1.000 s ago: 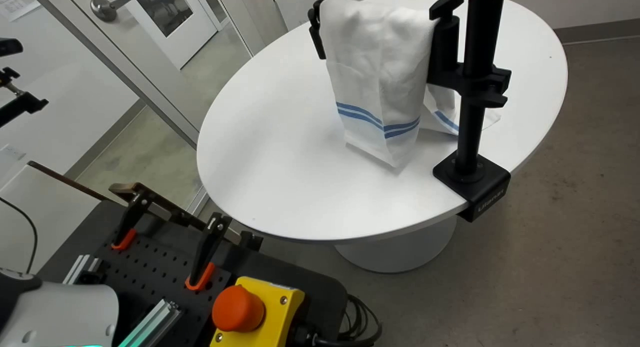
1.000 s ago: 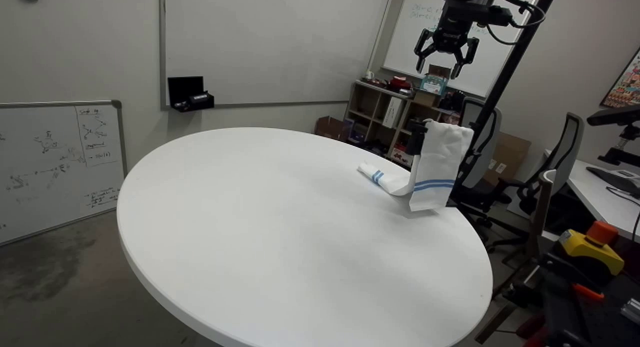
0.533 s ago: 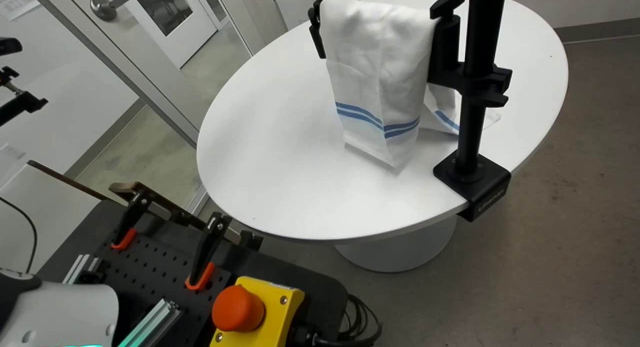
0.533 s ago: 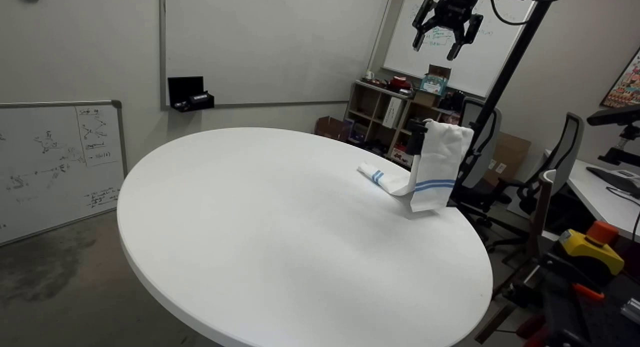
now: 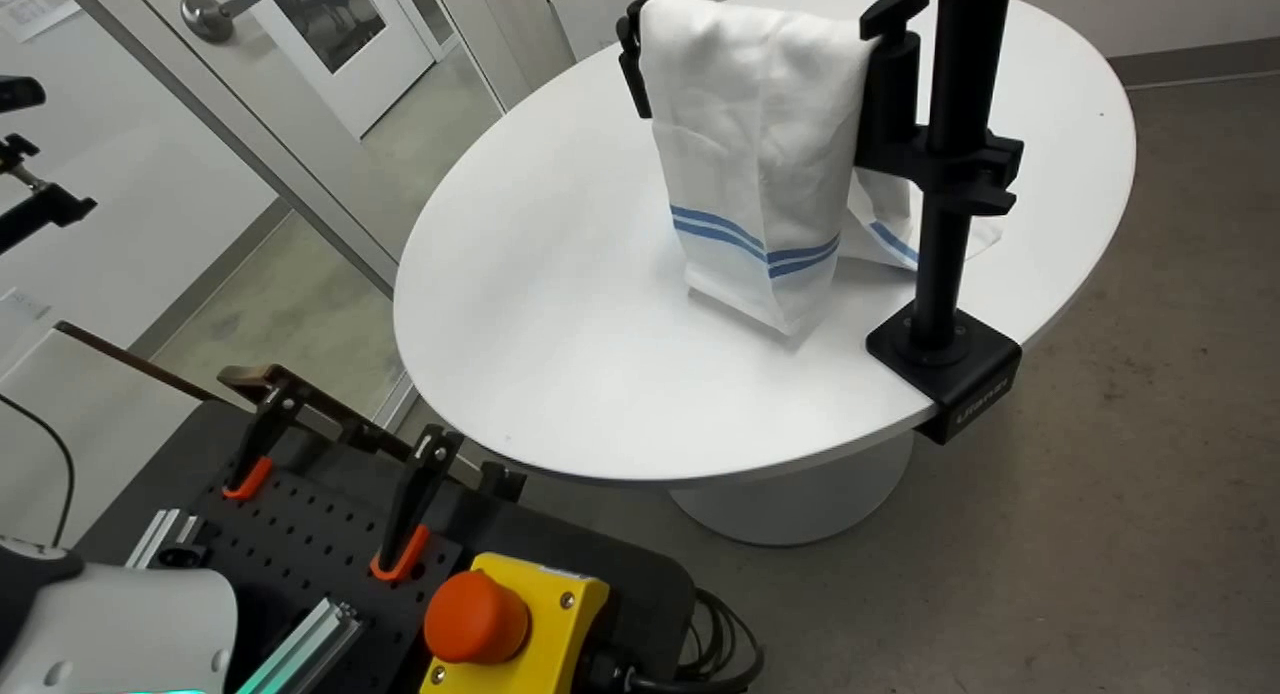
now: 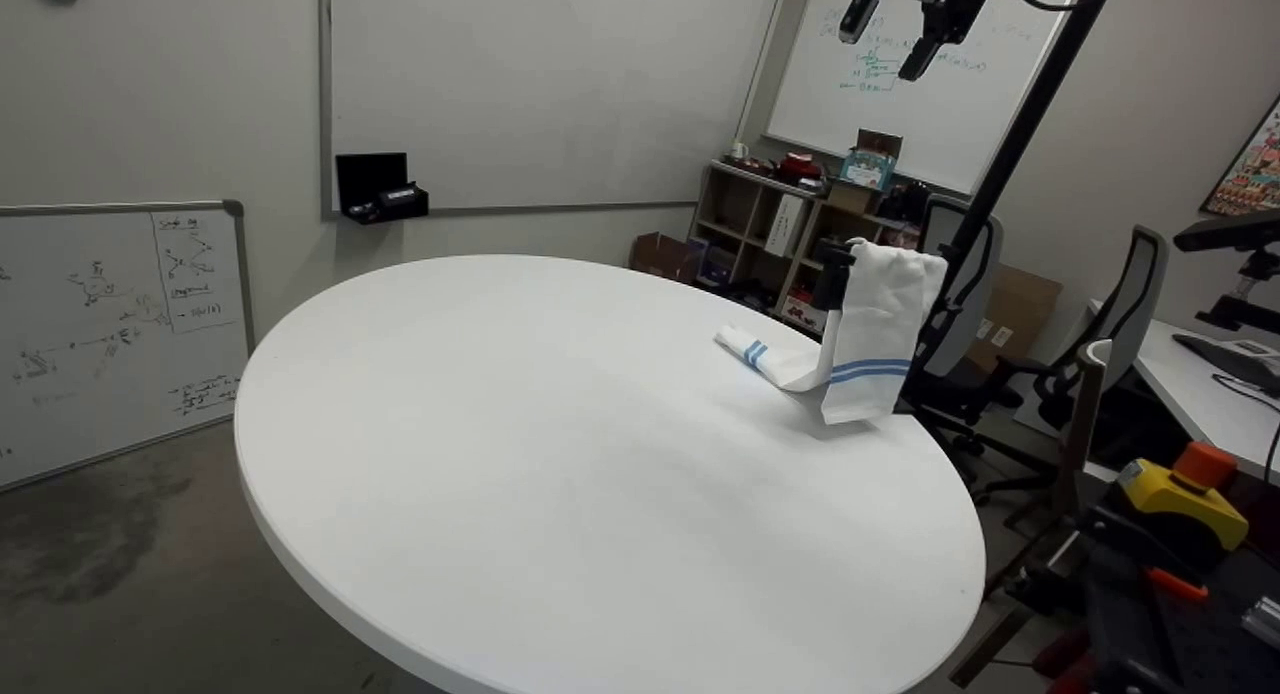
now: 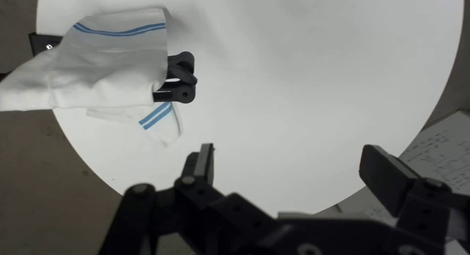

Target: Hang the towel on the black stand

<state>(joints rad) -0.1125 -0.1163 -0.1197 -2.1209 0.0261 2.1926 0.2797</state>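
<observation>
The white towel with blue stripes (image 5: 760, 144) is draped over the arm of the black stand (image 5: 940, 274). Its front part hangs down to just above the table; the other end rests on the tabletop, also visible in an exterior view (image 6: 885, 314). In the wrist view the towel (image 7: 110, 71) covers most of the arm, and the stand's black arm end (image 7: 183, 93) sticks out. My gripper (image 6: 885, 49) is open and empty, high above the towel and apart from it, partly cut off by the top edge. Its spread fingers show in the wrist view (image 7: 286, 148).
The round white table (image 5: 560, 354) carries the stand, clamped at its rim. The stand's tall post (image 6: 1040, 104) rises near the gripper. A yellow box with a red button (image 5: 520, 614) sits on a black cart. Chairs and a shelf (image 6: 740, 204) stand behind the table.
My open gripper has moved upward in an exterior view, farther above the towel and partly out of the picture. The towel and the stand have stayed in place.
</observation>
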